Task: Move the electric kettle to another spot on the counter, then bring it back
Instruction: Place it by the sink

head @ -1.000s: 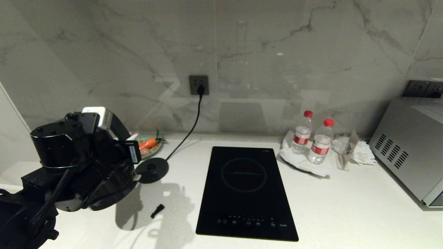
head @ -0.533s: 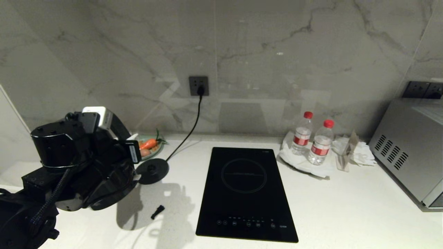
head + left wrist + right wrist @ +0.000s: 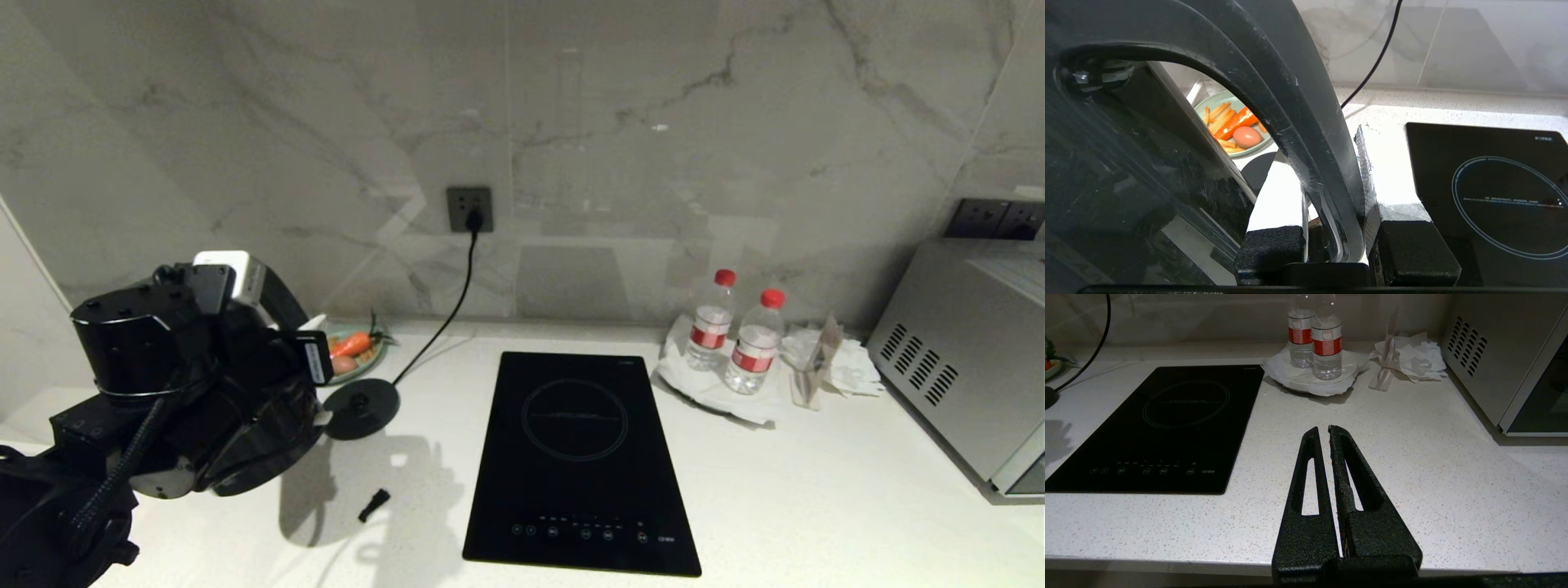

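Observation:
The glossy black electric kettle (image 3: 1126,171) fills one side of the left wrist view, and its loop handle (image 3: 1298,114) runs between the jaws. My left gripper (image 3: 1318,143) is shut on that handle. In the head view the kettle (image 3: 253,457) shows only as a rounded black shape under my left arm (image 3: 139,359), at the left of the white speckled counter (image 3: 816,490). It is off its round corded base (image 3: 361,404), which lies just beyond it. My right gripper (image 3: 1323,429) is shut and empty, level over the counter's front edge.
A black induction hob (image 3: 580,457) lies mid-counter. Behind the base sits a plate of carrots (image 3: 353,347). Two water bottles (image 3: 735,331) on paper and a microwave (image 3: 963,367) stand at the right. A small black piece (image 3: 374,504) lies near the kettle's shadow.
The whole scene has slid slightly down in the head view, so the camera has moved. My left gripper keeps the same hold on the kettle handle.

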### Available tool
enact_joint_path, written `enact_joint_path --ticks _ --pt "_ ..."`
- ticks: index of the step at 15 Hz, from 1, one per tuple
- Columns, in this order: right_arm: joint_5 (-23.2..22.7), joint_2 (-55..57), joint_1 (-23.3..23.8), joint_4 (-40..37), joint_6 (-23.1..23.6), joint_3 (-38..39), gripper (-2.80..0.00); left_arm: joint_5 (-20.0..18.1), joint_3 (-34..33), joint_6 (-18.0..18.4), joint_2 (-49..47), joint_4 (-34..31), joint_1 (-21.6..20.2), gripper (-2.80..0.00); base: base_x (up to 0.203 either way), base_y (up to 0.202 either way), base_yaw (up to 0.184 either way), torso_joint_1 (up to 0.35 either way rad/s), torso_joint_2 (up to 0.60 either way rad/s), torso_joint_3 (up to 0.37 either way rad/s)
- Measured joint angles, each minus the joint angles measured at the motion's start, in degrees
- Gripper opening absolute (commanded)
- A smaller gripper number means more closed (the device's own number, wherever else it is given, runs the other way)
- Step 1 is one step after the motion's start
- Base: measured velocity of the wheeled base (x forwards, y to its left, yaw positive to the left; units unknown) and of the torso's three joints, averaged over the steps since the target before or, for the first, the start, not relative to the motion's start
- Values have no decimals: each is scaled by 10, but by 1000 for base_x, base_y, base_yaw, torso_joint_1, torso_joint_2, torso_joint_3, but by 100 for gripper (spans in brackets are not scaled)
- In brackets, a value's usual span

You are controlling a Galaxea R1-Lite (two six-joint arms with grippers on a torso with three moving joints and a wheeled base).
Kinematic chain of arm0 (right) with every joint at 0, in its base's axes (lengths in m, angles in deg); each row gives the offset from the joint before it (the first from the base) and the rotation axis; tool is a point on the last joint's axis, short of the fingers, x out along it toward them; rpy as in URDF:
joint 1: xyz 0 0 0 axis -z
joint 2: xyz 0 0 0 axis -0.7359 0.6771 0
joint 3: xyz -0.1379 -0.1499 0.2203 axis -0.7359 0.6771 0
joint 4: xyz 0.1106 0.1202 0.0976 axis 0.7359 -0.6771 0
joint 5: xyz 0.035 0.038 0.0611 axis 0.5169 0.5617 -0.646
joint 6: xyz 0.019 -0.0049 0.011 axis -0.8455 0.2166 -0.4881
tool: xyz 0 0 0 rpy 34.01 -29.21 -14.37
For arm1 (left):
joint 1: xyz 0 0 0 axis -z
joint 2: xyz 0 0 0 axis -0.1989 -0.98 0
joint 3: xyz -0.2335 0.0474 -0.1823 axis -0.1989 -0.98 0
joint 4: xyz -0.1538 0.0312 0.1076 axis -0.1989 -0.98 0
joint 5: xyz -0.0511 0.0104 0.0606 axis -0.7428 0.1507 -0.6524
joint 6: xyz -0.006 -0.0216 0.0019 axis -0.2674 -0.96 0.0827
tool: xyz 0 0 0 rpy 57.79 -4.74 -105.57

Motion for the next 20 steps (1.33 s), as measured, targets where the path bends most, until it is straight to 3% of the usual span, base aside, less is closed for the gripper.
enact_joint_path --ticks 20 --pt "0 0 0 0 0 0 -280 0 -31 -3 27 0 -1 -280 0 0 0 0 0 0"
